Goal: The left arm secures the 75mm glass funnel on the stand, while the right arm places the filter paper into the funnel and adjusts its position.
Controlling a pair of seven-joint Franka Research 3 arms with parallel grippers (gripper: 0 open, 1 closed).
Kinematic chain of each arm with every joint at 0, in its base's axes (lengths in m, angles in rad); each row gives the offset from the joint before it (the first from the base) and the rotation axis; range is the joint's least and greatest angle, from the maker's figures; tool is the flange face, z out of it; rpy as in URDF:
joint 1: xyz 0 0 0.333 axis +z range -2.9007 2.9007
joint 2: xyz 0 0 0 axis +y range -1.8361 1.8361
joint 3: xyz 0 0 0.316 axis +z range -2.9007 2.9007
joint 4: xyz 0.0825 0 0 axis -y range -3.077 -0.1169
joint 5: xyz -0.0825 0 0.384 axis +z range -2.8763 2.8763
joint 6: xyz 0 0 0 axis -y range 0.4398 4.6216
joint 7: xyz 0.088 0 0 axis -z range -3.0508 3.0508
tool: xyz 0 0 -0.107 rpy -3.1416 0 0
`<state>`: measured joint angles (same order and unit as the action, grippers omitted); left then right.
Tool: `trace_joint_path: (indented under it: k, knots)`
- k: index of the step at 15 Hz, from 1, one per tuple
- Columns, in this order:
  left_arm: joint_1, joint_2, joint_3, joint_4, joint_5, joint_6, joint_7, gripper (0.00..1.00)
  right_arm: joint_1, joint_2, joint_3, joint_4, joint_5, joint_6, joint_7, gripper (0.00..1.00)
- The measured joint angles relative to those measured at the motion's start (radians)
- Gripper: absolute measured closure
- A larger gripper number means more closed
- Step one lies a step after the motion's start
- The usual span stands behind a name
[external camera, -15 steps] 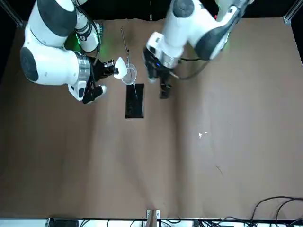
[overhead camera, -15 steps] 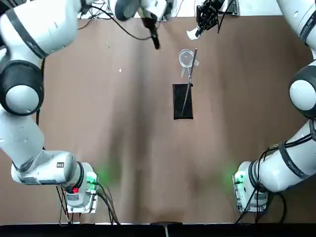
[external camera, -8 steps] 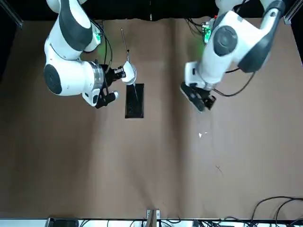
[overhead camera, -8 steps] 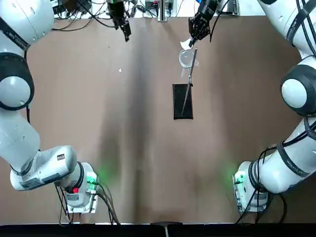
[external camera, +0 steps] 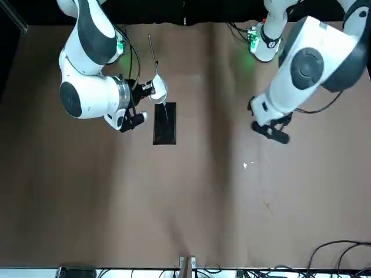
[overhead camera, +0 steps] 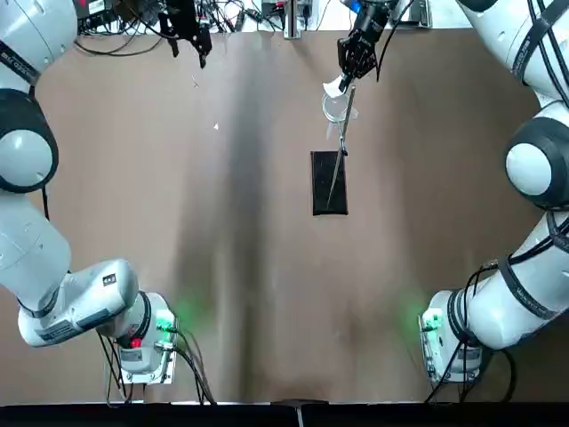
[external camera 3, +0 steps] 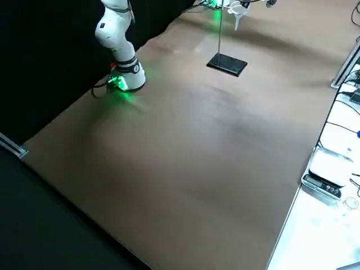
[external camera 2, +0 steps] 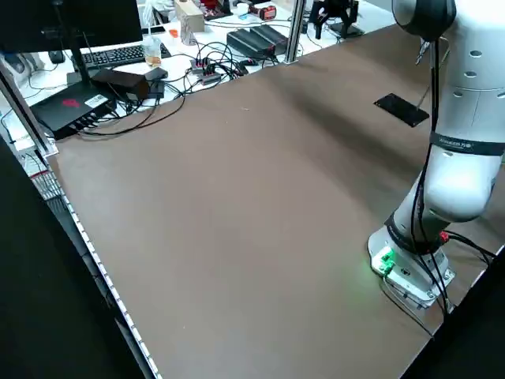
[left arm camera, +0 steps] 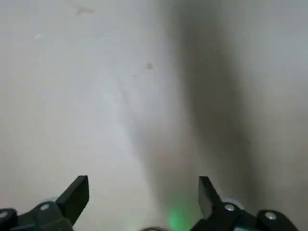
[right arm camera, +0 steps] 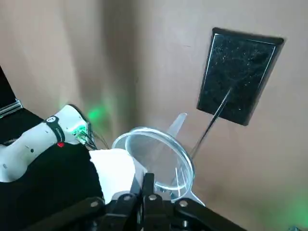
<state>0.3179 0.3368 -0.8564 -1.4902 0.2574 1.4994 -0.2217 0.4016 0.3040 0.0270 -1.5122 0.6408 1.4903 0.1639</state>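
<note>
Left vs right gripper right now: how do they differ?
The left gripper is open and empty; the right gripper is closed on the filter paper. The left gripper hangs off to the left, well away from the stand; the right gripper is at the glass funnel. Both are black, two-finger.
</note>
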Motion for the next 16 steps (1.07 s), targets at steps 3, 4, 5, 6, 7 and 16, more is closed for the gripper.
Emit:
trace_joint_path:
  k: [3, 4, 5, 6, 7, 16]
  knots:
    - [0.051, 0.000, 0.010, 0.000, 0.000, 0.000, -0.097, 0.00, 0.004, 0.004, 0.000, -0.002, 0.000, 0.000, -0.001, 0.95]
    - [0.072, 0.000, 0.010, 0.001, 0.000, 0.000, -0.103, 0.00, 0.008, 0.006, 0.000, -0.003, 0.000, 0.000, -0.001, 0.95]
    - [0.091, 0.000, 0.010, 0.002, 0.000, 0.000, -0.106, 0.00, 0.011, 0.009, 0.000, -0.003, 0.000, 0.000, -0.001, 0.95]
    - [0.104, 0.000, 0.010, 0.002, 0.000, 0.000, -0.107, 0.00, 0.015, 0.012, 0.000, -0.003, -0.002, 0.000, -0.001, 0.95]
    - [0.110, 0.000, 0.010, 0.003, 0.000, 0.000, -0.111, 0.00, 0.017, 0.014, 0.000, -0.004, -0.003, 0.000, -0.001, 0.95]
    - [0.034, -0.008, 0.182, 0.045, 0.008, 0.123, -0.109, 0.00, 0.025, 0.020, 0.000, -0.006, -0.008, 0.000, -0.003, 0.74]
